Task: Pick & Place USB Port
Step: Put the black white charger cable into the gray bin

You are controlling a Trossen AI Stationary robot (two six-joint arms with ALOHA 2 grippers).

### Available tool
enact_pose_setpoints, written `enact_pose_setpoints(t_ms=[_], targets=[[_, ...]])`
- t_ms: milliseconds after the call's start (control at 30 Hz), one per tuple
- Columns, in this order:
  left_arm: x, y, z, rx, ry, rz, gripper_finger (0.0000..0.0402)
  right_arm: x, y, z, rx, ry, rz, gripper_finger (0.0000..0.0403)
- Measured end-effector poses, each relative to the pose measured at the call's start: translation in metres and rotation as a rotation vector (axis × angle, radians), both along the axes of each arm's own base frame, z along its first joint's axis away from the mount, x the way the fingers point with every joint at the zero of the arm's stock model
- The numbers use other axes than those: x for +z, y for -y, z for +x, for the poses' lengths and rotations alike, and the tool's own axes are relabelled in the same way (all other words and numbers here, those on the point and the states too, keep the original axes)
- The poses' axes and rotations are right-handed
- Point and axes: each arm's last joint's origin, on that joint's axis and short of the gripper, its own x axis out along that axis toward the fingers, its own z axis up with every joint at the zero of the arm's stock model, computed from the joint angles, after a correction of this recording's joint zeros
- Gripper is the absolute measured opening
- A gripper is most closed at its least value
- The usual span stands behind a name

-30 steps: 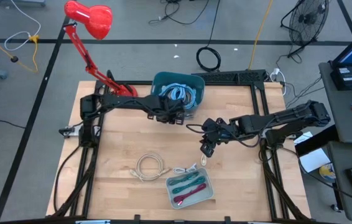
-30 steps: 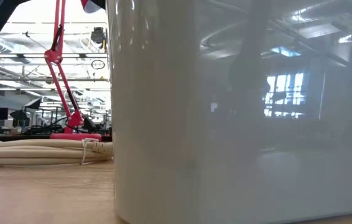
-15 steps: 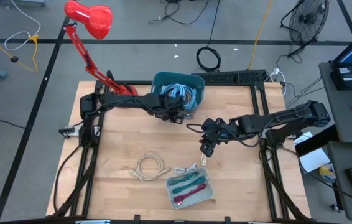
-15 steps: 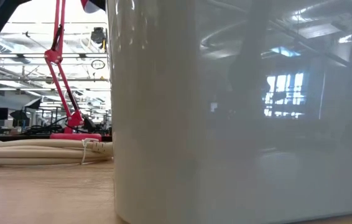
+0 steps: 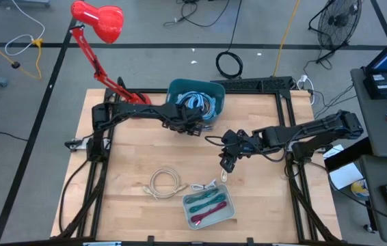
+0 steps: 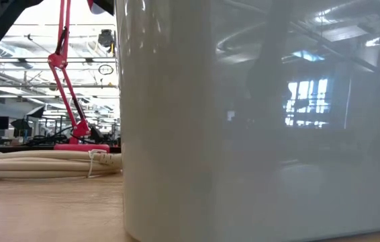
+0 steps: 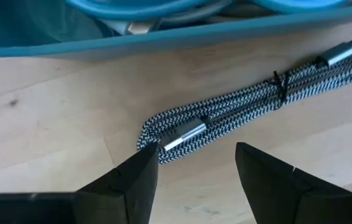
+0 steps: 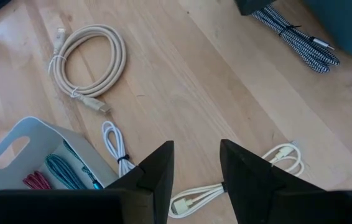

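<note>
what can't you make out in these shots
- Low view: the grey tray fills most of the picture and hides the right arm and the table behind it.
- Left wrist view: the teal bin is cut off by the edge, contents unclear.
- High view: the braided cable is hidden under the left gripper.

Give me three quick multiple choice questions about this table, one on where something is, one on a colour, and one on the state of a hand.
1. Where does the braided black-and-white cable lie?
A. on the bare wood beside the teal bin
B. inside the grey tray
C. in the right hand

2. What colour is the desk lamp?
A. green
B. red
C. white

3. How is the left hand set?
A. shut on a cable
B. open and empty
C. shut on nothing

Answers: 1 A, the left wrist view shows it on wood by the bin wall. 2 B, its shade is red. 3 B, its fingers stand apart above the cable.
</note>
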Motion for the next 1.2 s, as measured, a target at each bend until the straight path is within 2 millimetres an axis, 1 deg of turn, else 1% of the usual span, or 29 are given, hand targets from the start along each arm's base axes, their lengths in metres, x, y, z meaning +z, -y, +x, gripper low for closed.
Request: enact_pose_setpoints(t_ms=[167,300,567,767,833,900,967,1200], targets=[[0.000,-0.002,0.000,-0.050,-0.012,0.030,0.0216,0.000,0.000,0.000,0.000,0.001,0.000,0.0121],[-0.004,-0.003,0.003,-0.095,-0.014,0.047,0.0216,0.000,0.000,0.000,0.000,0.001,0.000,0.0121],[-0.026,-0.002,0.007,-0.107,-0.053,-0.025,0.0216,0.000,0.000,0.000,-0.003,0.000,0.003,0.0121],[-0.027,0.000,0.008,-0.117,-0.050,-0.020,0.0215,0.000,0.000,0.000,0.001,-0.002,0.000,0.0121],[-0.027,0.000,0.008,-0.127,-0.052,-0.022,0.0209,0.000,0.000,0.000,0.002,-0.002,-0.002,0.0121],[-0.027,0.000,0.008,-0.143,-0.053,-0.032,0.0192,0.000,0.000,0.000,0.003,-0.003,-0.002,0.0121],[-0.027,0.000,0.008,-0.153,-0.056,-0.032,0.0164,0.000,0.000,0.000,0.004,-0.003,-0.002,0.0121],[-0.028,0.002,0.010,-0.217,-0.033,-0.068,0.0031,0.000,0.000,0.000,0.006,-0.003,-0.005,0.0121]])
